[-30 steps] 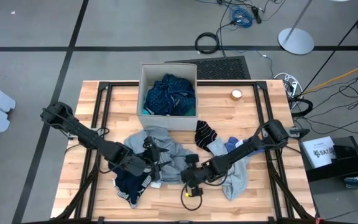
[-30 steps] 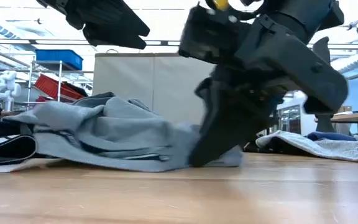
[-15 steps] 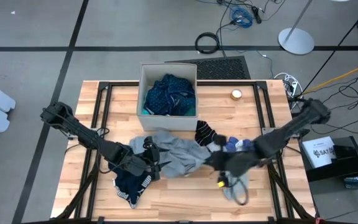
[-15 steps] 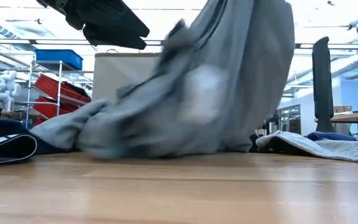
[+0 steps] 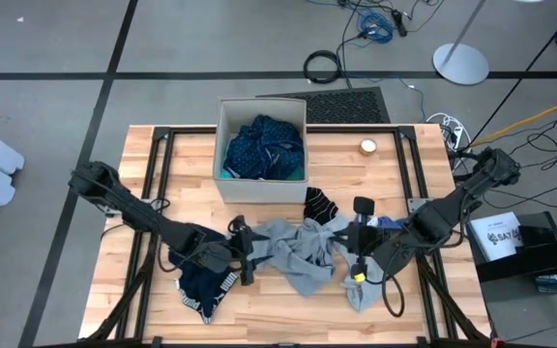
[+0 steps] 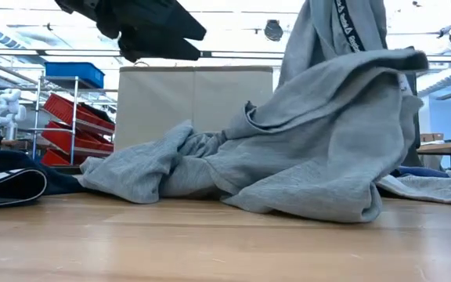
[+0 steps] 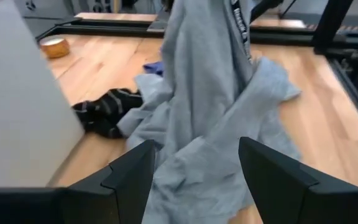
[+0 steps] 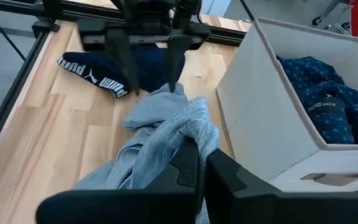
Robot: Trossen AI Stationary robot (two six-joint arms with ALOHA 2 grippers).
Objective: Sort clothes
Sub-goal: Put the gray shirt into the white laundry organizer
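Grey garment (image 5: pixel 298 249) lies mid-table, one end lifted, the rest draped and bunched on the wood (in the low view (image 6: pixel 319 157) it hangs from above and pools on the board). Right gripper (image 8: pixel 197 163) has its fingers pressed together on a fold of this grey cloth; in the high view it sits at the garment's right edge (image 5: pixel 358 253), raised off the table.

Left gripper (image 5: pixel 243 249) is moving over the garment's left end, fingers spread wide and holding nothing; its wrist view shows the two fingers (image 7: pixel 129 174) apart with grey cloth lying between and beyond them.

Around it: dark navy piece with white lettering (image 5: pixel 203 282) under the left arm, striped black sock (image 5: pixel 317 205) just behind the grey pile, small blue pieces (image 5: pixel 380 224) by the right arm, another grey piece (image 5: pixel 366 290) at the front right. Beige box (image 5: pixel 222 145) at the back holds a dotted navy garment (image 5: pixel 264 145) with a turquoise edge showing.

Step in hand, as I judge it: pulling one grey garment free of the pile. Next move calls for the left gripper to move in and close on the grey garment while the right one holds its end in place. Risk: the draped tail dragging neighbours along.
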